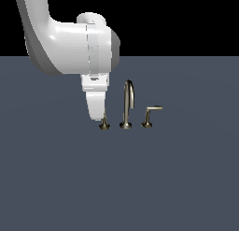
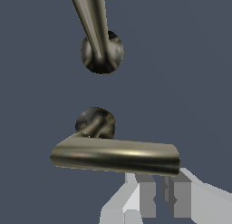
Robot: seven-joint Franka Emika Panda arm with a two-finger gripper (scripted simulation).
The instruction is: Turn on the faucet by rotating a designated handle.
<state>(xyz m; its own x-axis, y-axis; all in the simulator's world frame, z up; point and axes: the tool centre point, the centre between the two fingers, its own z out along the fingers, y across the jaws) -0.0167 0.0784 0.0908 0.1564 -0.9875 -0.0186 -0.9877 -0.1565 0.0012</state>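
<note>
The faucet is a small brushed-metal set on the grey floor. Its tall gooseneck spout (image 1: 128, 101) stands in the middle. The designated handle (image 1: 104, 125) is on the exterior view's left; only its post and flared base show, since my gripper (image 1: 97, 114) hangs right over it and hides the lever. In the wrist view the handle's lever (image 2: 115, 156) lies horizontal out from its base (image 2: 94, 122). My gripper (image 2: 161, 186) sits just beside the lever's free end, its fingers (image 2: 148, 198) nearly together with nothing between them. The spout (image 2: 93, 23) rises behind.
The mirror-image handle (image 1: 148, 115) stands on the exterior view's right, its lever pointing right. The flat grey floor (image 1: 177, 178) extends all around. My white arm (image 1: 70, 43) comes in from the upper left.
</note>
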